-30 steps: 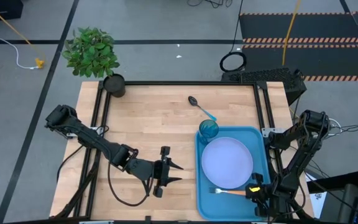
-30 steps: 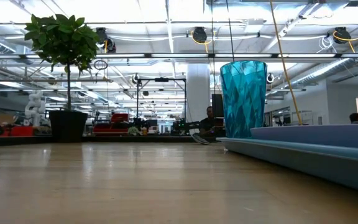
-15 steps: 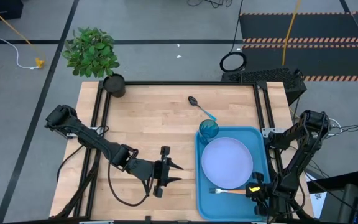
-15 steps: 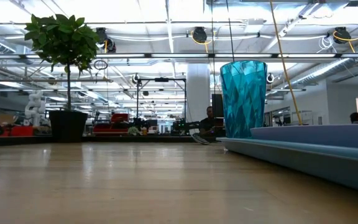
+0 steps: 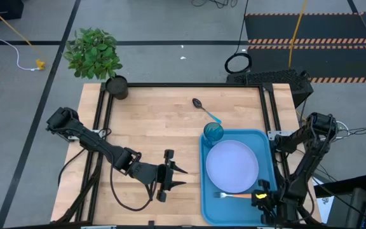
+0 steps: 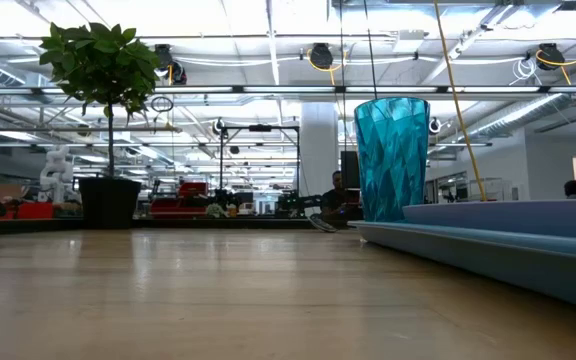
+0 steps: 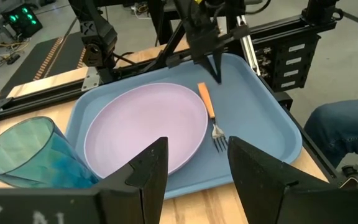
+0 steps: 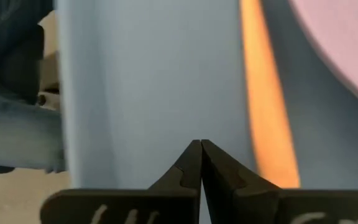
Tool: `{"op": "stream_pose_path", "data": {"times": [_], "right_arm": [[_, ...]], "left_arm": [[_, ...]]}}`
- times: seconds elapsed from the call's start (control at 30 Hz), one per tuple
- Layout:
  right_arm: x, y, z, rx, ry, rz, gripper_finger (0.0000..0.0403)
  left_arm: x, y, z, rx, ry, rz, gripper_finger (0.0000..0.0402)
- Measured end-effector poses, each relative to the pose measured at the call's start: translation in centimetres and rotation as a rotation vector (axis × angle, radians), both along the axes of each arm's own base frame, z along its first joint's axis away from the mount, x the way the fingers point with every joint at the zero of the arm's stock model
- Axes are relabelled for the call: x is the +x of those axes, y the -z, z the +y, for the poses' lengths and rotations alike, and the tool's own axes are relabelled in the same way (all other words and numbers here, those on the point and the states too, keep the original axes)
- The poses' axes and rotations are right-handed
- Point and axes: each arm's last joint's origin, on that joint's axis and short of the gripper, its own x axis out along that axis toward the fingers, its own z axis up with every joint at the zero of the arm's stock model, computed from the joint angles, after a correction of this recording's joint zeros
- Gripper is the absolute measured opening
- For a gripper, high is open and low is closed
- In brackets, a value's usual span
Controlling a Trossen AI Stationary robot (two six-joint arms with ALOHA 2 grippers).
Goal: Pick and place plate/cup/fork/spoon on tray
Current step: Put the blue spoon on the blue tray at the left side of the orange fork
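Here the tray (image 5: 269,159) lies on the right side of the bench (image 5: 151,127), carrying the plate (image 5: 232,166) in its middle, the cup (image 5: 213,133) upright in its far left corner and the fork (image 5: 234,196) flat along its near edge, just beside the plate's rim. The spoon (image 5: 206,110) lies on the bare bench just beyond the tray's far left corner, apart from it, its bowl pointing away from the tray. The right pincer (image 5: 263,198) hangs at the tray's near right corner, by the end of the fork's orange handle; its wrist view shows the two fingers pressed together, gripping nothing, with the handle alongside them. The left pincer (image 5: 170,177) is held high over the bench to the left of the tray, its fingers spread and empty, aimed toward the plate. A potted plant (image 5: 97,57) stands at the bench's far left corner.
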Motion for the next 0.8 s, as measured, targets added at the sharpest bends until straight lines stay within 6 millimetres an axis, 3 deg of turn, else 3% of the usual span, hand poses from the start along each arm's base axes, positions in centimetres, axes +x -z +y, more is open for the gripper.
{"op": "stream_pose_path", "data": {"times": [0.23,0.47,0.63,0.8], "right_arm": [[0.9,-3.2,1.3,-0.035,0.001,-0.044,0.0000],[3.3,-6.9,1.3,-0.144,0.019,-0.150,0.0000],[5.2,-8.4,-0.5,-0.281,0.042,-0.105,0.0000],[6.6,-9.7,-3.7,-0.392,0.085,-0.072,0.0000]], "left_arm": [[0.5,0.0,1.0,0.020,-0.062,-0.008,0.0170],[1.1,0.0,2.8,0.097,-0.179,-0.014,0.0170],[1.5,0.3,4.1,0.135,-0.207,0.014,0.0170],[1.7,0.8,5.5,0.177,-0.237,0.076,0.0170]]}}
